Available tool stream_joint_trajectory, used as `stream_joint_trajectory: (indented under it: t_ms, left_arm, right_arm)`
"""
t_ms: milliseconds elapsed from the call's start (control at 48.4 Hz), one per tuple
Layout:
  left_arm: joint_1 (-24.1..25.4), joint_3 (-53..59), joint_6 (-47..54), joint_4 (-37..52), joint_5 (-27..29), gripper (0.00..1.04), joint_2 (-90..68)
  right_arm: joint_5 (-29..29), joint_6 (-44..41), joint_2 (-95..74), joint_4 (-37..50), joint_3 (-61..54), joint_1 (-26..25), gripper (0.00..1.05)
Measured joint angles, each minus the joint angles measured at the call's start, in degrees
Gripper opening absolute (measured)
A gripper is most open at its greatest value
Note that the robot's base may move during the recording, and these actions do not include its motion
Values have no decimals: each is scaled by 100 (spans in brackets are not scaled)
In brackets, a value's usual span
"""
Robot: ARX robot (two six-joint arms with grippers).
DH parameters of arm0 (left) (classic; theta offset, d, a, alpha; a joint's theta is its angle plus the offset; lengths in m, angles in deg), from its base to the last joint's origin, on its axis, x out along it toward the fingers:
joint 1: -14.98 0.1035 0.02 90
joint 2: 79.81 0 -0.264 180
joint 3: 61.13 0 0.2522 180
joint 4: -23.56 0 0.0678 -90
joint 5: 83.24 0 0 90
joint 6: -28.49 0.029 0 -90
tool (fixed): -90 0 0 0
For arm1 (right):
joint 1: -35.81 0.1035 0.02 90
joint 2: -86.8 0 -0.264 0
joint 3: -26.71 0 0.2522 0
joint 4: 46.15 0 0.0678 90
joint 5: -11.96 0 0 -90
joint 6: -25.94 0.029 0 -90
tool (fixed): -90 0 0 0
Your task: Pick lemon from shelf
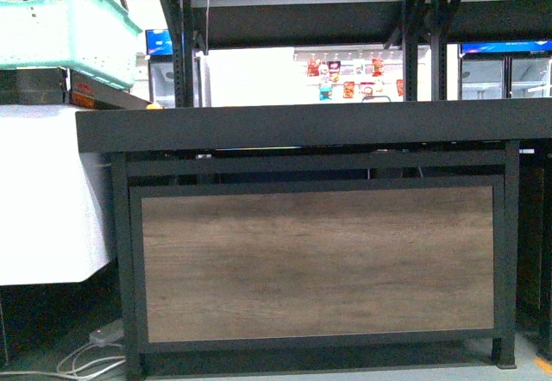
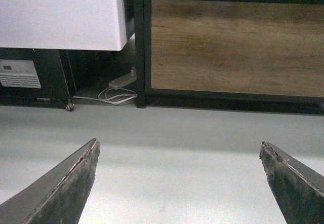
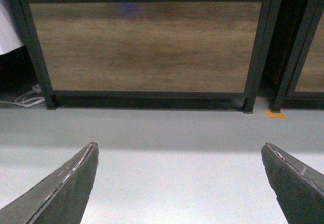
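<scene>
Both my claws hang low over the grey floor (image 2: 167, 127). The left claw (image 2: 178, 143) is spread wide with nothing between its fingers, and it's the same deal for the right claw (image 3: 179, 144).

Straight ahead of both, across a bare stretch of floor, is the black shelf (image 1: 302, 127). Its wood-grain panel (image 1: 319, 260) is well apart from my fingertips. Ahead of the left claw, a power strip (image 2: 121, 80) with white cables (image 2: 114, 96) lies by the shelf's leg, next to a white cabinet (image 2: 61, 11). Ahead of the right claw there's an orange mark (image 3: 276, 114) on the floor by the shelf's foot.

As for the lemon, the tray sits way above both claws. All I get is a tiny yellow-orange blob (image 1: 153, 103) peeking over the tray's front edge on my left claw's side. It's too small to tell if that's it. A teal basket (image 1: 60, 28) sits higher up there.
</scene>
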Motion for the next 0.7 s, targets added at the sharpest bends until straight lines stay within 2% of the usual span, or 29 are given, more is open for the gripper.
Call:
stream_joint_trajectory:
  t_ms: [702]
  left_arm:
    - [0,0,0,0,-2,97,2]
  right_arm:
    - [-2,0,0,0,0,0,97]
